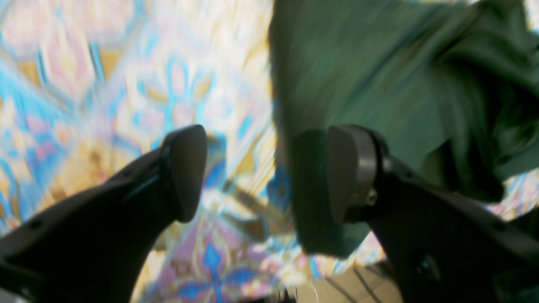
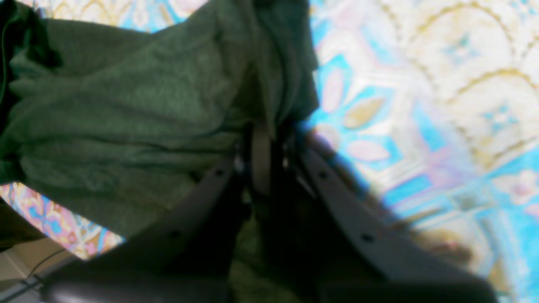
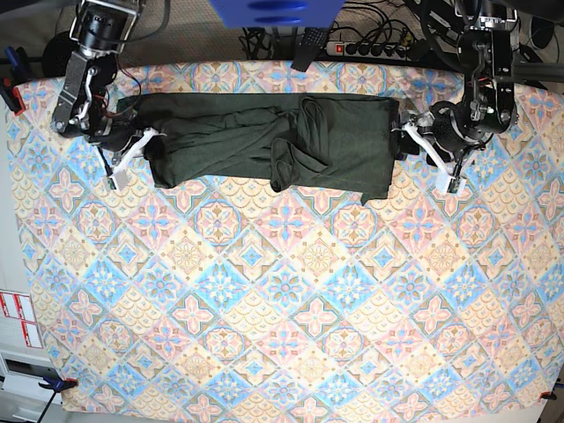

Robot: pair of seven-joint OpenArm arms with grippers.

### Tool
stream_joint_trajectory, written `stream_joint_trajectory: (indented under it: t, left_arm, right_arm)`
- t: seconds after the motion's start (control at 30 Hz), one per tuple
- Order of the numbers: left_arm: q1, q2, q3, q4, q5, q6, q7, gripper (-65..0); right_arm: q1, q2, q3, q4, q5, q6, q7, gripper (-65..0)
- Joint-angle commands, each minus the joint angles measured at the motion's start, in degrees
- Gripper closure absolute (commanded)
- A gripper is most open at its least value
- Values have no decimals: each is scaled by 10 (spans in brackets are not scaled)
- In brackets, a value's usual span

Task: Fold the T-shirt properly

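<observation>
The dark olive-green T-shirt [image 3: 264, 141] lies bunched in a long strip across the far part of the table, with its sleeves folded over the middle. My right gripper [image 2: 261, 143] is shut on a fold of the T-shirt [image 2: 126, 113] at the end on the base view's left [image 3: 139, 152]. My left gripper [image 1: 269, 172] stands open at the other end [image 3: 429, 157]. One of its fingers [image 1: 351, 172] is over the edge of the T-shirt [image 1: 379, 75] and the other is over the bare cloth. Nothing sits between its pads. The left wrist view is blurred.
A colourful patterned tablecloth [image 3: 282, 291] covers the table. A power strip and cables [image 3: 370, 48] run along the far edge, and a blue object [image 3: 273, 11] hangs above it. The table's edge shows at the near left [image 3: 26, 352].
</observation>
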Motion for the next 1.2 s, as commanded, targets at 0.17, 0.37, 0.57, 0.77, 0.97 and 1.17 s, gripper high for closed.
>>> stream_joint_trajectory:
  t: [0.17,0.37,0.57,0.77,0.97,1.17]
  left_arm:
    - [-3,8,-6,36,-5,-1,-6,-447]
    - [-3,14,-7,38,-5,-1,-5,-447]
    - [-3,14,-7,38,-5,-1,-5,-447]
    - [-3,12,-7,36,-1,-1,-5,-444]
    - [-4,12,-8,35,0,1,-5,-292]
    - [-4,12,-25,35,1,1,-5,-133]
  right_arm:
    - [38,39,31,3,-42,-24,-3,0]
    - [71,79,37,2,-42,-25,-1,0]
    - [83,102,37,12,-40,-25,-4,0]
    - [48,98,33,90,-39,-25,-4,0]
    - [1,51,13,165,-39,-25,-7,0]
    - [-24,32,-71,222,-39,-25,-4,0]
